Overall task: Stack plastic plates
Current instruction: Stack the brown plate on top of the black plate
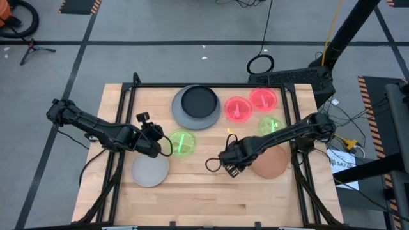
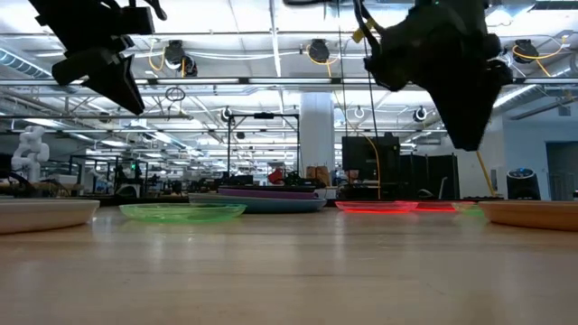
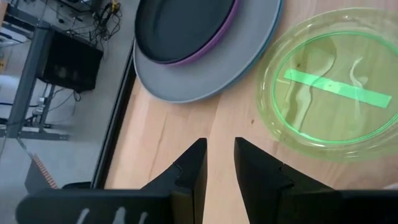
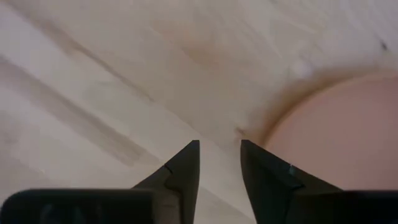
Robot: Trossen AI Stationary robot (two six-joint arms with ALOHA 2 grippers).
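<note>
A stack of a blue plate, a large grey plate (image 1: 185,118), a purple plate and a black plate (image 1: 198,101) stands at the table's far middle. Two pink-red plates (image 1: 238,108) (image 1: 262,98) and two green translucent plates (image 1: 183,142) (image 1: 271,126) lie flat on the wood. A pale grey plate (image 1: 150,170) sits near left, a brown plate (image 1: 271,161) near right. A blue plate shows under the grey one in the stack. My left gripper (image 1: 157,128) (image 3: 219,152) hovers open beside the left green plate (image 3: 329,93). My right gripper (image 1: 227,163) (image 4: 219,149) hovers open just left of the brown plate (image 4: 336,137).
A black frame rail (image 1: 211,85) runs along the table's far edge and down both sides. Bare wood (image 1: 211,198) spreads across the near middle. In the low view both grippers (image 2: 99,54) (image 2: 452,72) hang well above the tabletop.
</note>
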